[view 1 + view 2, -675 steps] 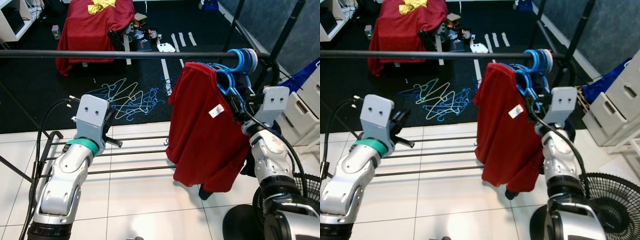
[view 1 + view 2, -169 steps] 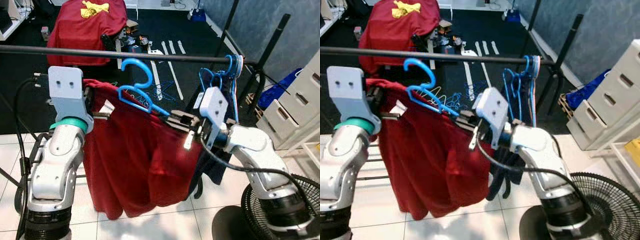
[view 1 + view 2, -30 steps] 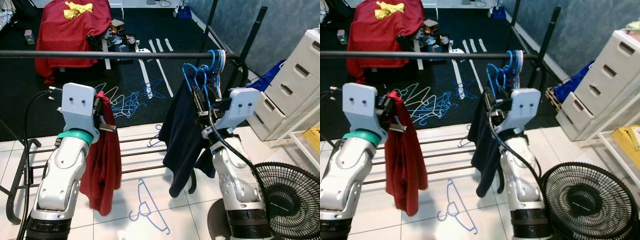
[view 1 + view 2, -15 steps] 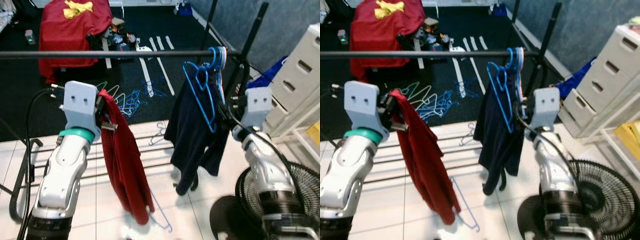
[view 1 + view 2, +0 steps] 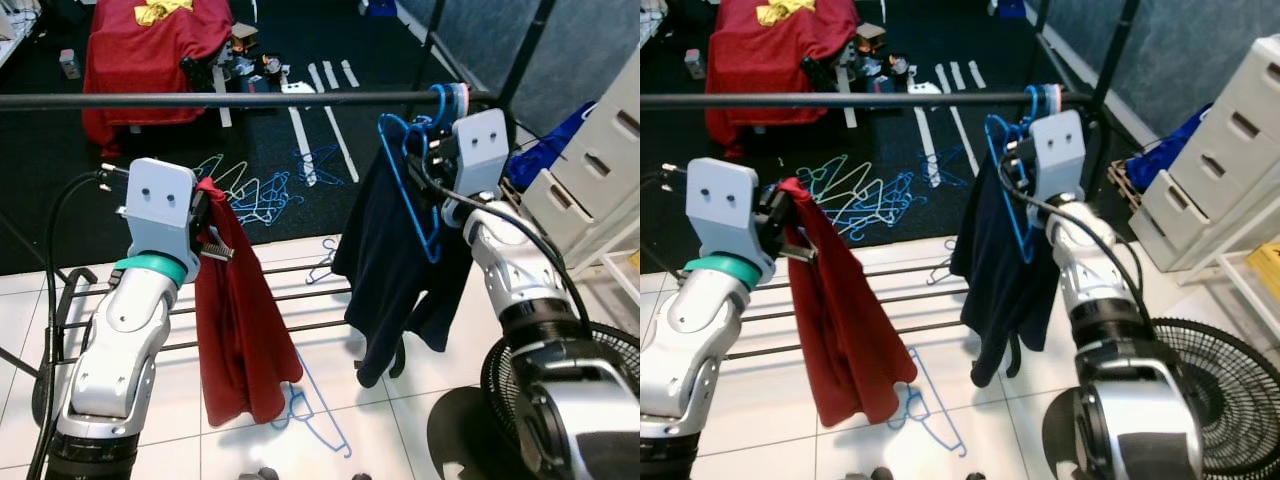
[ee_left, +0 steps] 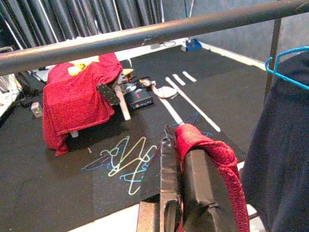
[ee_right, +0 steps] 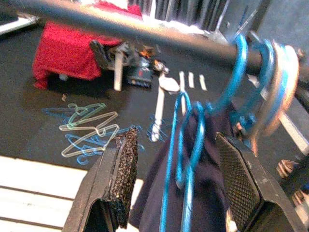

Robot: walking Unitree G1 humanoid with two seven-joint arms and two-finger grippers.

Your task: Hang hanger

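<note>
2 silver arms with glossy rounded shells. Left arm (image 5: 120, 340) has a teal ring under a flat grey wrist plate with 2 dark screw holes; black cable loops off at frame left. Right arm (image 5: 510, 265): same plate, black cable down the forearm. Finger pads (image 7: 126, 164) are black, textured.

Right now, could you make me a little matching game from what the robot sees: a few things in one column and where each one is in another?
Things:
1. red shirt
2. dark garment
3. loose blue hanger
4. fan

Places:
A. lying on the white floor tiles
B. hanging from the rail on a blue hanger
C. clamped in the left gripper
D. standing on the floor on the robot's right

Pairs: 1-C, 2-B, 3-A, 4-D
</note>
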